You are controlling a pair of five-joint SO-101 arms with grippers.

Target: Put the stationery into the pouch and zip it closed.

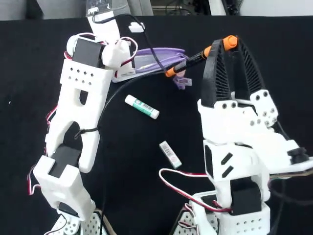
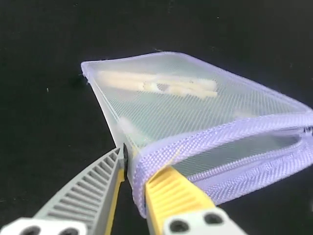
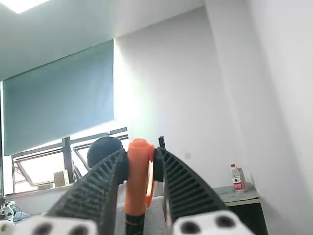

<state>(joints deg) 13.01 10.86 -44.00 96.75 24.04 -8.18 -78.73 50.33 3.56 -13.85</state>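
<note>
A clear mesh pouch with purple trim lies at the table's far side, also pouch. Pale stick-like items lie inside it. My left gripper is shut on the pouch's purple edge beside the zip opening; from above, the left gripper sits at the pouch's left end. My right gripper is shut on an orange and black pen. From above, the pen slants down from the right gripper, its lower tip at the pouch's right end.
A white glue stick and a small eraser lie loose on the black table between the arms. A purple zip pull lies just below the pen tip. Cables run along the left arm.
</note>
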